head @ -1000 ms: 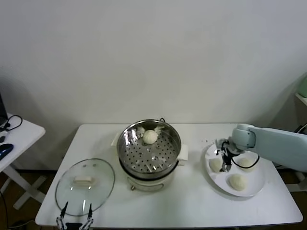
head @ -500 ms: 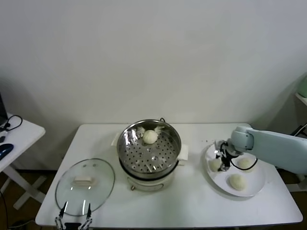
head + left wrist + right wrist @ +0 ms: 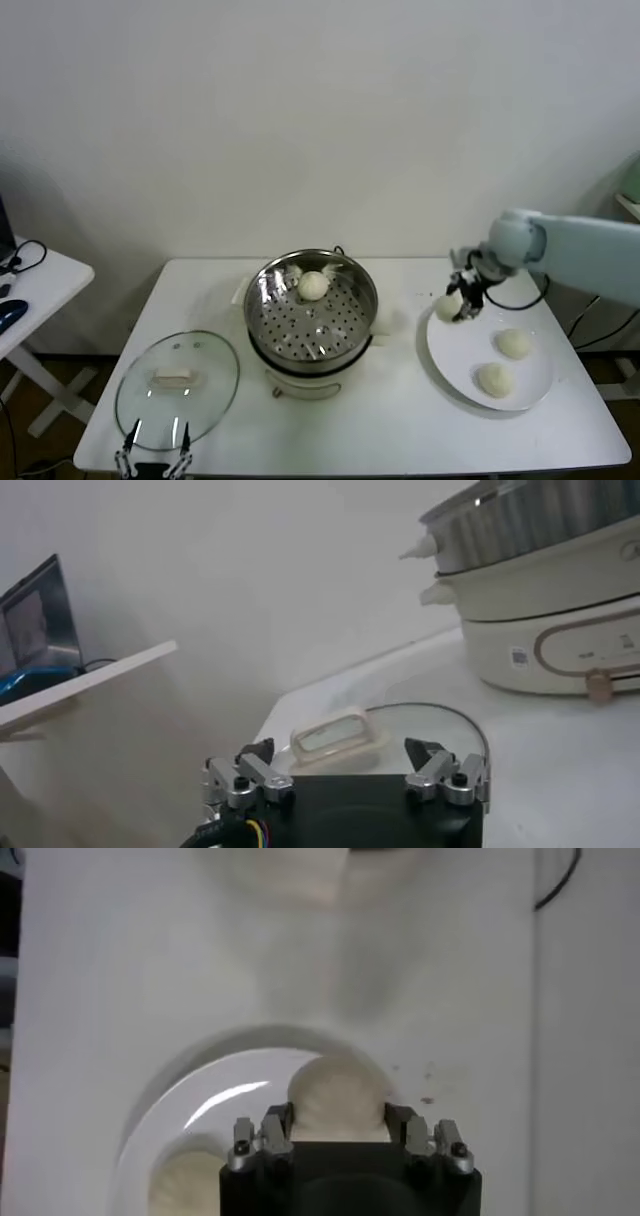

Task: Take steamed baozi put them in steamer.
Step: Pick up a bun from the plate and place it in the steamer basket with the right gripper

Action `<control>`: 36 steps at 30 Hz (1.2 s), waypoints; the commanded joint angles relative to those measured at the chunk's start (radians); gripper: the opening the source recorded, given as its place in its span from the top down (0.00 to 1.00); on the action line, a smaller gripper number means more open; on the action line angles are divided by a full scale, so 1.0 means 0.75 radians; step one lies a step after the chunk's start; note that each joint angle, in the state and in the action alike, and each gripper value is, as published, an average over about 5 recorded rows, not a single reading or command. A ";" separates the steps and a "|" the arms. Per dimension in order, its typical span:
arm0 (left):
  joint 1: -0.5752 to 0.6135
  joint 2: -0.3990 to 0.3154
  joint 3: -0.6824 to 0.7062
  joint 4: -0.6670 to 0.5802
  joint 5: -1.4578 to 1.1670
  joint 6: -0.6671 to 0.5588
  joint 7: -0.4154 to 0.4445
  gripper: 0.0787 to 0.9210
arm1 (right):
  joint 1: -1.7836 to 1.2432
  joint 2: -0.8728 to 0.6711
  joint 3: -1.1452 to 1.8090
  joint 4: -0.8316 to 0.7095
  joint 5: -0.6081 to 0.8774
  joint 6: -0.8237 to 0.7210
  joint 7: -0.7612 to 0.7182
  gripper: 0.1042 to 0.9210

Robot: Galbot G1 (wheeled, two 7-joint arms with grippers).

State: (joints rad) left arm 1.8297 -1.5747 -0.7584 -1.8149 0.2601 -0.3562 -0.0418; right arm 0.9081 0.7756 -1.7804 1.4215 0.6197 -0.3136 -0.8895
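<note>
Above the plate (image 3: 440,352) edge, your right gripper (image 3: 452,305) pinches one baozi (image 3: 338,1098), lifted clear. Steamer (image 3: 312,310) lies well apart toward your left; carry that way. Left gripper (image 3: 345,772) parks open by the glass lid (image 3: 177,388).

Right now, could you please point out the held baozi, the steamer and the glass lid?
held baozi (image 3: 448,306), head view, its rounded side.
steamer (image 3: 262,297), head view, its left wall.
glass lid (image 3: 177,378), head view, its handle.
</note>
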 commanded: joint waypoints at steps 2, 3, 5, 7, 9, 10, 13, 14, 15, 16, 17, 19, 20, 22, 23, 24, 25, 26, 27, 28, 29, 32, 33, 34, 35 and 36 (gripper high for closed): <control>-0.006 0.005 0.004 0.005 0.004 0.002 0.001 0.12 | 0.492 0.197 0.080 0.124 0.403 -0.056 -0.144 0.37; -0.009 0.005 0.006 0.007 0.004 0.002 0.001 0.12 | 0.464 0.223 0.144 0.137 0.426 -0.082 -0.125 0.37; -0.012 0.005 0.009 0.007 0.004 0.001 0.001 0.12 | 0.406 0.284 0.261 0.161 0.461 -0.137 -0.082 0.37; -0.012 0.005 0.012 0.004 0.004 -0.002 0.002 0.12 | 0.335 0.356 0.334 0.177 0.480 -0.178 -0.028 0.37; -0.011 0.005 0.014 -0.001 0.004 -0.005 0.003 0.12 | 0.245 0.429 0.383 0.177 0.485 -0.218 0.026 0.37; -0.011 0.004 0.014 -0.004 0.003 -0.007 0.003 0.12 | 0.191 0.469 0.405 0.172 0.484 -0.238 0.052 0.37; -0.009 0.005 0.013 -0.012 -0.003 -0.010 0.003 0.12 | 0.046 0.584 0.432 0.133 0.456 -0.280 0.110 0.37; -0.008 0.006 0.012 -0.014 -0.006 -0.011 0.003 0.12 | 0.002 0.623 0.429 0.110 0.436 -0.286 0.124 0.37; -0.008 0.007 0.011 -0.016 -0.008 -0.011 0.003 0.12 | -0.035 0.657 0.424 0.088 0.415 -0.290 0.134 0.37; -0.008 0.007 0.011 -0.017 -0.009 -0.011 0.003 0.12 | -0.071 0.689 0.419 0.063 0.394 -0.293 0.146 0.37; -0.009 0.007 0.011 -0.017 -0.010 -0.011 0.003 0.12 | -0.111 0.720 0.412 0.034 0.368 -0.295 0.155 0.37; -0.012 0.006 0.012 -0.019 -0.012 -0.010 0.003 0.12 | -0.179 0.771 0.396 -0.017 0.328 -0.297 0.172 0.37; -0.014 0.005 0.013 -0.020 -0.013 -0.009 0.003 0.12 | -0.221 0.797 0.389 -0.049 0.303 -0.298 0.181 0.37; -0.017 0.003 0.017 -0.022 -0.015 -0.007 0.004 0.12 | -0.299 0.840 0.384 -0.112 0.241 -0.300 0.192 0.37; -0.018 0.002 0.019 -0.022 -0.015 -0.006 0.005 0.12 | -0.340 0.861 0.383 -0.149 0.209 -0.301 0.197 0.37; -0.019 0.002 0.020 -0.022 -0.015 -0.006 0.005 0.12 | -0.378 0.880 0.384 -0.188 0.179 -0.301 0.201 0.37; -0.020 0.002 0.022 -0.022 -0.014 -0.005 0.005 0.12 | -0.405 0.895 0.385 -0.220 0.157 -0.300 0.204 0.37; -0.020 0.002 0.022 -0.023 -0.014 -0.005 0.006 0.12 | -0.434 0.912 0.387 -0.254 0.137 -0.298 0.205 0.37; -0.020 0.002 0.022 -0.024 -0.014 -0.005 0.006 0.12 | -0.459 0.927 0.388 -0.285 0.121 -0.295 0.206 0.37; -0.020 0.002 0.022 -0.024 -0.014 -0.005 0.006 0.12 | -0.477 0.939 0.389 -0.309 0.111 -0.292 0.204 0.37; -0.020 0.003 0.021 -0.024 -0.015 -0.005 0.006 0.12 | -0.493 0.950 0.390 -0.329 0.100 -0.290 0.202 0.37; -0.019 0.004 0.019 -0.021 -0.016 -0.005 0.006 0.12 | -0.524 0.977 0.389 -0.370 0.072 -0.284 0.200 0.37; -0.020 0.005 0.018 -0.020 -0.016 -0.005 0.006 0.12 | -0.530 0.984 0.388 -0.379 0.065 -0.282 0.199 0.37; -0.021 0.005 0.017 -0.019 -0.016 -0.005 0.006 0.12 | -0.534 0.989 0.385 -0.386 0.059 -0.281 0.200 0.37; -0.021 0.005 0.016 -0.018 -0.017 -0.005 0.006 0.12 | -0.538 0.994 0.384 -0.393 0.052 -0.280 0.201 0.37; -0.023 0.005 0.015 -0.017 -0.018 -0.005 0.006 0.12 | -0.543 0.998 0.384 -0.400 0.043 -0.279 0.204 0.37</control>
State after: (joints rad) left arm 1.8137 -1.5722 -0.7467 -1.8287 0.2485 -0.3603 -0.0374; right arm 0.6323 1.4189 -1.5076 1.2420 0.7298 -0.5110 -0.7592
